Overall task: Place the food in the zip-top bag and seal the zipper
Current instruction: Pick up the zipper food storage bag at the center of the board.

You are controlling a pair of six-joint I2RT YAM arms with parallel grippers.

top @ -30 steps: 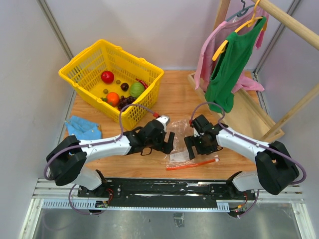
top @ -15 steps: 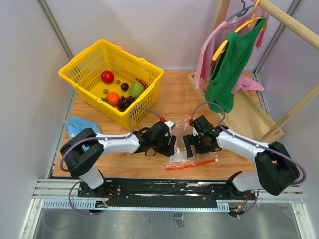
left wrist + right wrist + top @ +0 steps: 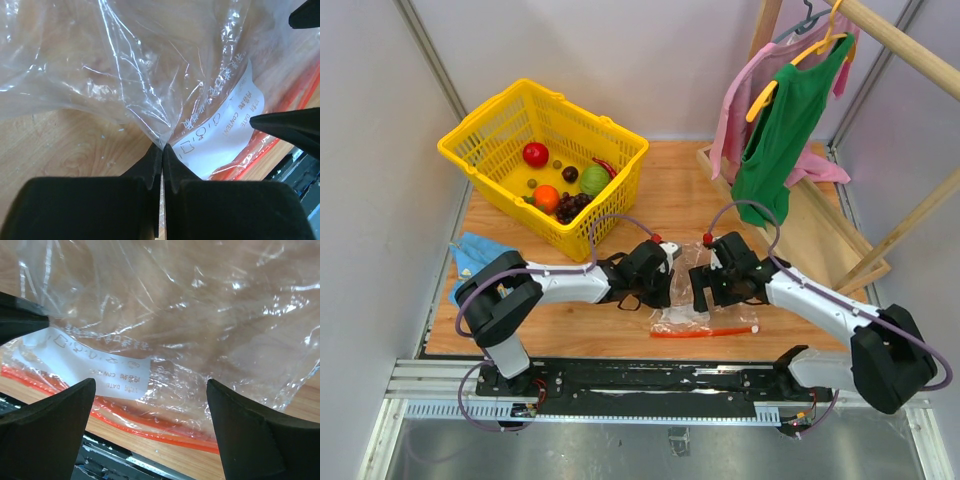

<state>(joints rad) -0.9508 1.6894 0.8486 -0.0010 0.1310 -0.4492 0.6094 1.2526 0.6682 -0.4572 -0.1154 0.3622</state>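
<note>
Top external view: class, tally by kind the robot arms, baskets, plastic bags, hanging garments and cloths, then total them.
White robot arms: 2
Yellow mesh basket: 1
Crinkly clear plastic bag: 1
Hanging garments, one green, one pink: 2
Crumpled blue cloth: 1
Total: 7

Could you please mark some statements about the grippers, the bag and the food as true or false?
1. The left gripper is shut on the crinkly clear plastic zip-top bag. True.
2. The right gripper is shut on the bag. False: it hangs wide open above the bag.
3. The toy food pieces lie in the yellow mesh basket. True.
4. The round orange toy fruit is inside the bag. False: the orange lies in the basket.
5. The blue cloth lies beside the right arm. False: the cloth lies beside the left arm.
</note>
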